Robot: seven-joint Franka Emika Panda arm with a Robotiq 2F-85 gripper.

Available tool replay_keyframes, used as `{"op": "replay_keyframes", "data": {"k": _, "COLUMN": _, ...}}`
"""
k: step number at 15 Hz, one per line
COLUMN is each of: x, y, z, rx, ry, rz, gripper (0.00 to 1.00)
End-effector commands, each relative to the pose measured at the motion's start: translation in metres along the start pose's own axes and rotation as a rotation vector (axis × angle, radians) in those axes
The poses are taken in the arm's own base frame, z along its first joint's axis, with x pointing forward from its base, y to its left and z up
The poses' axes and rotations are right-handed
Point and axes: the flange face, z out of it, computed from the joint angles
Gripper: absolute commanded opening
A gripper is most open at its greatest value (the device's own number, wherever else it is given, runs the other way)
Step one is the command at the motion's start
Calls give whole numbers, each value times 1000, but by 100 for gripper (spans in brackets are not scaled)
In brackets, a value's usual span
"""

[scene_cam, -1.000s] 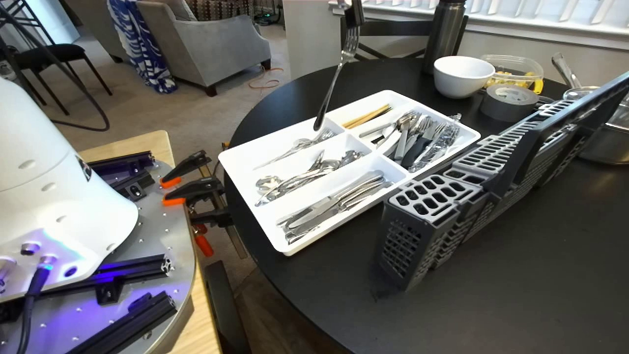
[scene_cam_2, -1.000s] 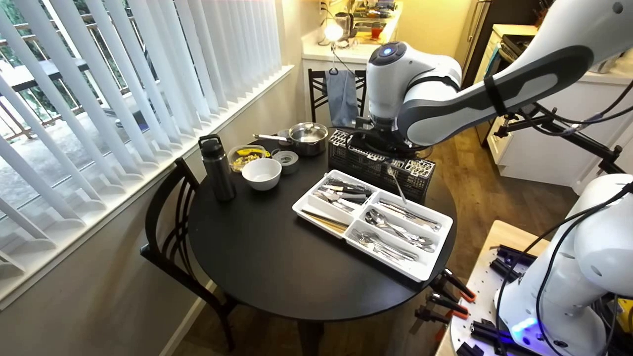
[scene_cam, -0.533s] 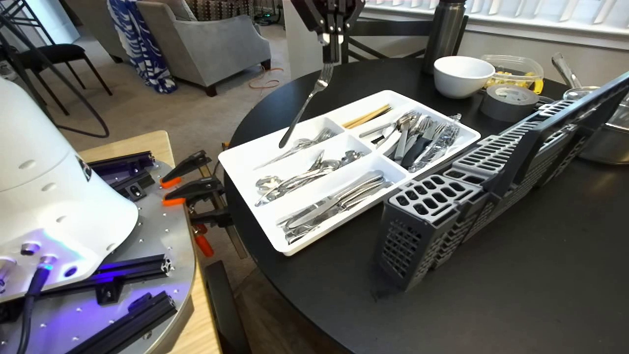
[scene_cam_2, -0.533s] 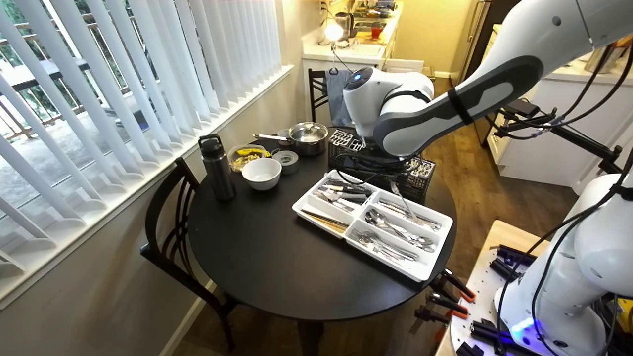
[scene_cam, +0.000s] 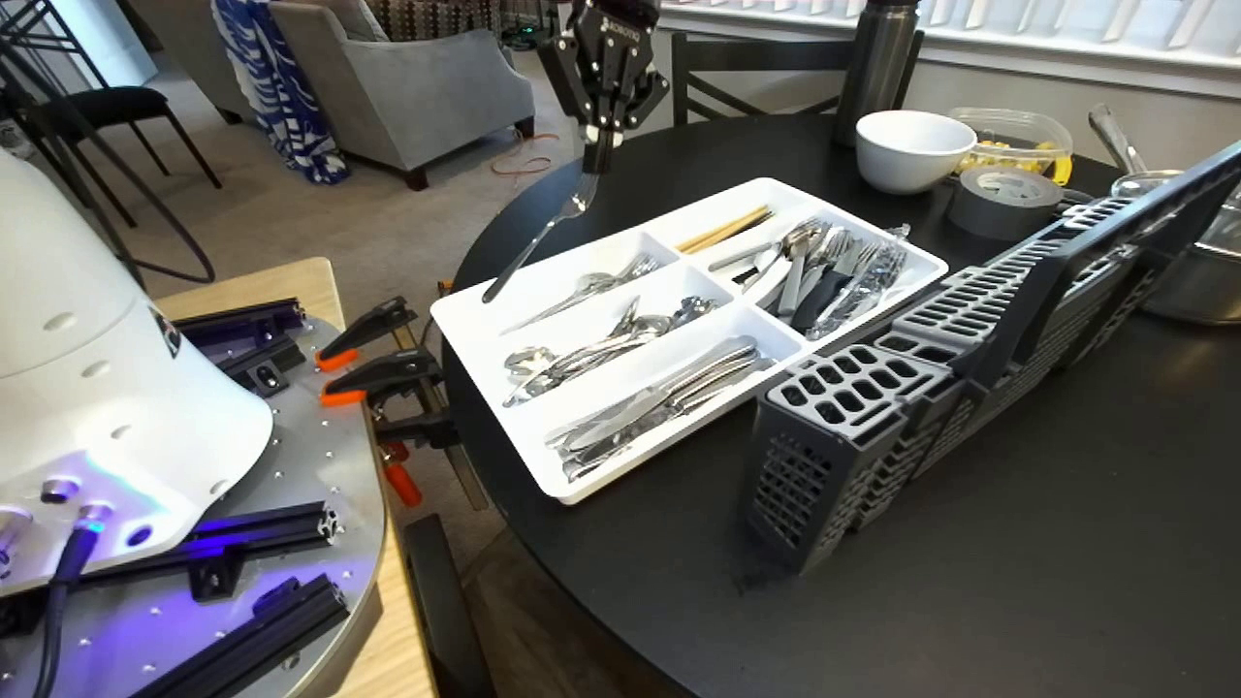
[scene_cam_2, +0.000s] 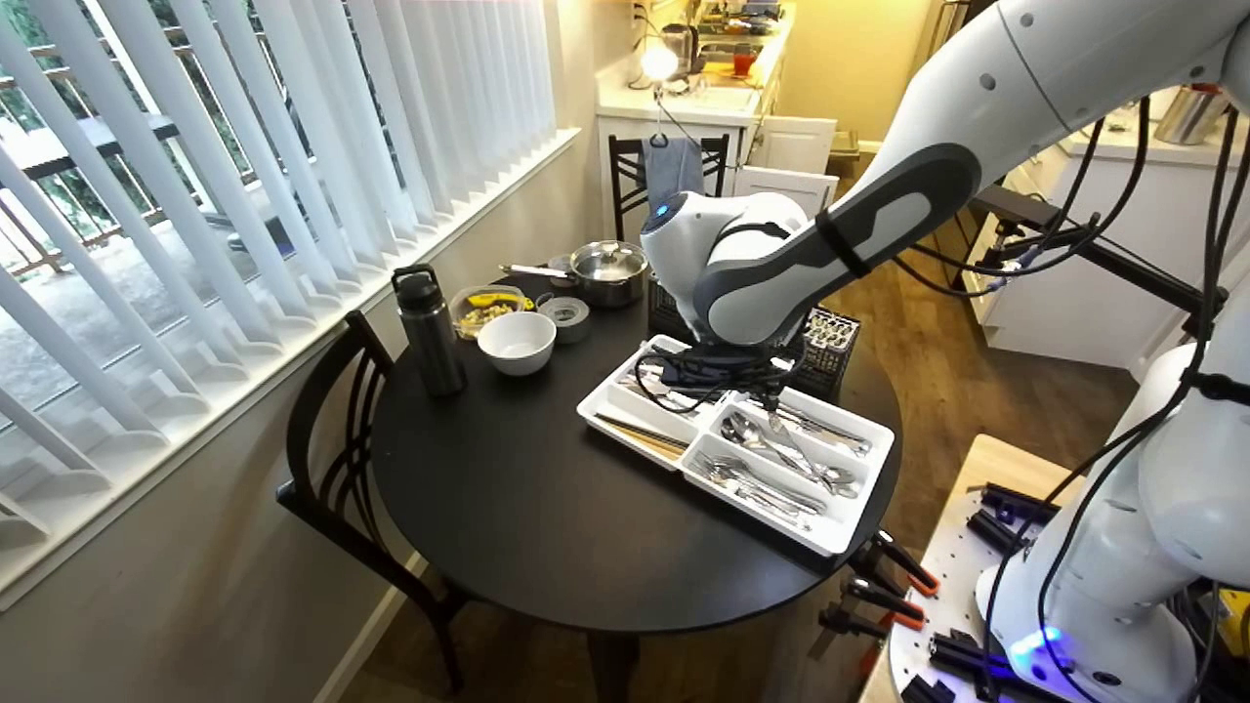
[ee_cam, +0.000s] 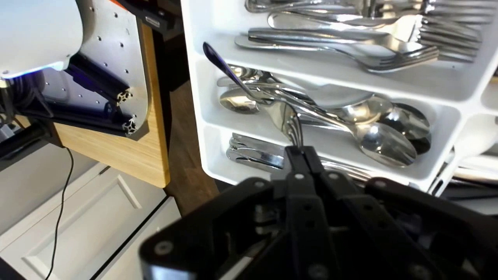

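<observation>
Blk jaws pinching silver metal fork (ee_cam: 273, 109) by tines, handle angled down, over wht rect. plastic cutlery tray (scene_cam: 528, 428) w/ silver metal spoons (ee_cam: 387, 143) & knives (scene_cam: 622, 417), on rnd blk table (scene_cam_2: 508, 508).

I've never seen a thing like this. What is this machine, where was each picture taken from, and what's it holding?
The white jointed machine is a robot arm; its black claw works like finger and thumb. Two views come from cameras standing apart from the robot, facing the round black table from different places. The close-up comes from a camera on the arm's wrist, looking past the claw.

The claw is shut on a fork, pinching it by the pronged end, its handle slanting away over a white tray. In the tray's sections lie more forks, spoons, knives and other pieces. Around it stand a dark slotted basket, a white bowl, a grey bottle and a lidded pot.
</observation>
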Motion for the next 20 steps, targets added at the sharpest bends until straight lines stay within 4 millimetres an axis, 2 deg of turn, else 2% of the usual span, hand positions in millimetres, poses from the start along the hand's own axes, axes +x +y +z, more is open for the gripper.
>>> {"op": "replay_keyframes", "data": {"k": 1, "x": -28, "y": -6, "z": 13, "rx": -51, "ry": 8, "rz": -61, "gripper": 3}}
{"op": "replay_keyframes", "data": {"k": 6, "x": -64, "y": -8, "z": 25, "rx": -71, "ry": 39, "rz": -144, "gripper": 3}}
{"op": "replay_keyframes", "data": {"k": 10, "x": -83, "y": -8, "z": 22, "rx": -46, "ry": 52, "rz": -186, "gripper": 3}}
{"op": "replay_keyframes", "data": {"k": 20, "x": -83, "y": -26, "z": 5, "rx": 88, "ry": 61, "rz": -222, "gripper": 3}}
